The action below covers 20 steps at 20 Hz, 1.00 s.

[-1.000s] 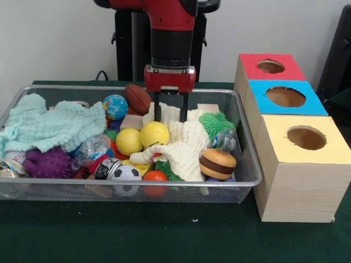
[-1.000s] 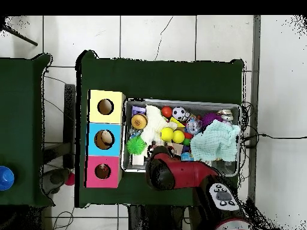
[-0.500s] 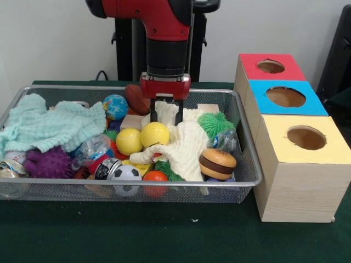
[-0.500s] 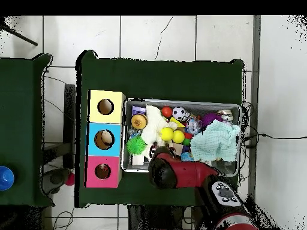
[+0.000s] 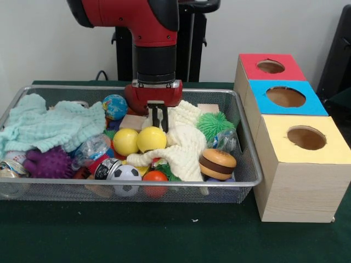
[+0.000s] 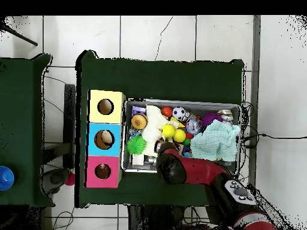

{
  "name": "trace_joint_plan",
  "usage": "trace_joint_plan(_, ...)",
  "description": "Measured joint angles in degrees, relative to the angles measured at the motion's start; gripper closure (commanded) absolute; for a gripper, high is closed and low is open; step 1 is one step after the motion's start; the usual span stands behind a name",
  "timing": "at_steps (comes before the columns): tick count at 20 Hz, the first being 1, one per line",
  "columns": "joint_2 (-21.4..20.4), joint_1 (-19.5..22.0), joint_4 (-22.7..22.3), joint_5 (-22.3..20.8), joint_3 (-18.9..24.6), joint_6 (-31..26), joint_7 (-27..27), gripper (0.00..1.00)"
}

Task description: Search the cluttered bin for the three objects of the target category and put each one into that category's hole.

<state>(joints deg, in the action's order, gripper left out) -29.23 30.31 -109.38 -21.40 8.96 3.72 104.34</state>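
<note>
Gripper (image 5: 159,116) now farther left, nearly closed on cream cloth (image 5: 181,143) beside yellow ball (image 5: 151,139).

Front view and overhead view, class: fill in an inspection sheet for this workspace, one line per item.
Surface: dark green table.
Job's things: wire bin full of toys; three boxes beside it with red hole, blue hole and yellow hole.
Clutter: two yellow balls, soccer ball, toy burger, green spiky ball, cream cloth, mint cloth.
Gripper: gripper down in the bin, fingers close together at the cream cloth.
Cables: cable behind the bin.
Surroundings: tiled floor.
</note>
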Motion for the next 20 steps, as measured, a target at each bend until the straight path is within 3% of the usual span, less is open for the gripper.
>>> trace_joint_plan(9, -0.65, 6.32, -0.02, -1.79, 5.03, -1.95, 0.00, 1.00)
trace_joint_plan(20, -6.41, 16.34, 0.03, -7.98, 12.56, -14.85, -0.12, 1.00)
